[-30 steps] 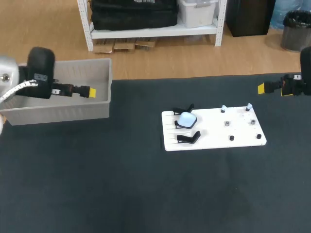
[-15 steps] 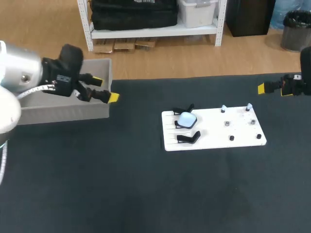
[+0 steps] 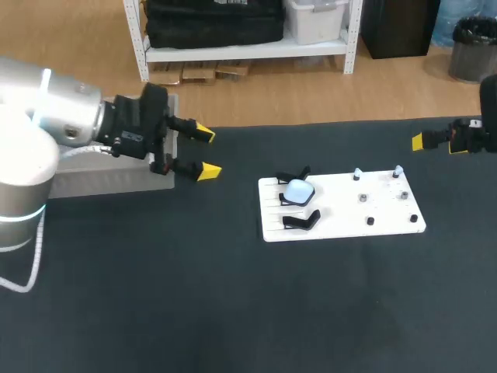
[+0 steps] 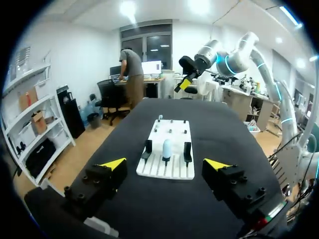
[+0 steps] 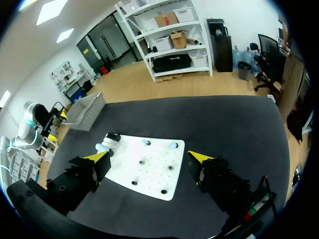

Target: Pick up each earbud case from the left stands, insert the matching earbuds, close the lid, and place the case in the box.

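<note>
A pale blue, rounded earbud case [image 3: 297, 191] sits between two black stands [image 3: 300, 221] at the left end of a flat white rectangular board [image 3: 342, 210] on the dark table. The left gripper [image 3: 206, 152] hovers left of the board, its yellow-tipped jaws spread wide and empty. A grey plastic box [image 3: 93, 180] lies farther left of the board. The right gripper [image 5: 149, 157], off the board's far right corner, also gapes wide, holding nothing.

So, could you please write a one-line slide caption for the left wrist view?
Open left gripper faces the white plastic board holding one pale-blue earbud case.
</note>
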